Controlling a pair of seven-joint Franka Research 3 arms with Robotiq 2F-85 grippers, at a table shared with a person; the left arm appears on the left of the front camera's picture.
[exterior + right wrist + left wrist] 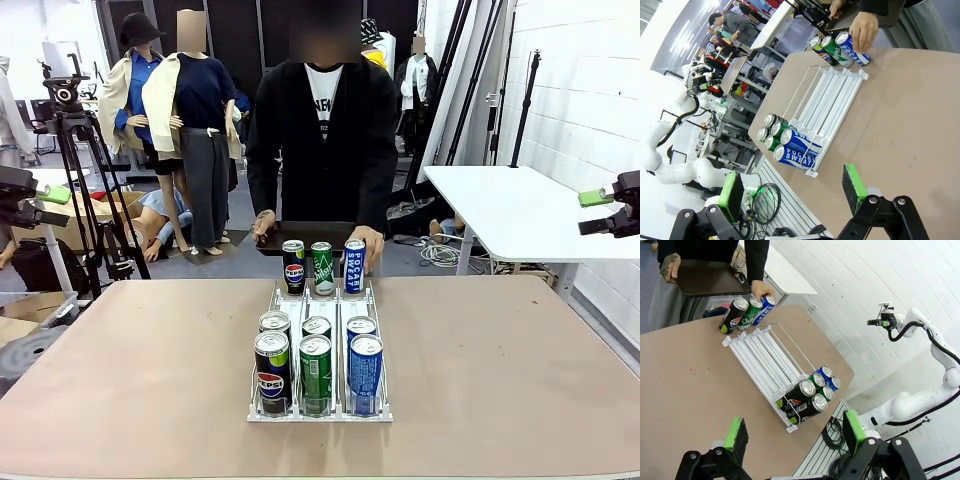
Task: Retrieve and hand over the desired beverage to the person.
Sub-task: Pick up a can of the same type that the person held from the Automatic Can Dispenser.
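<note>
Hovering high over table (pixel 120 350) edges, left claw (pixel 796 432) and right claw (pixel 792 187) gape empty.

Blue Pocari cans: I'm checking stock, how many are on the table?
3: front can and second can in the rack's right lane, third can at the far end by the person's hand. None seems hidden.

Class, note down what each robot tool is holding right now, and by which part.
Nothing. The left tool and the right tool are both open and empty, apart from the cans.
</note>
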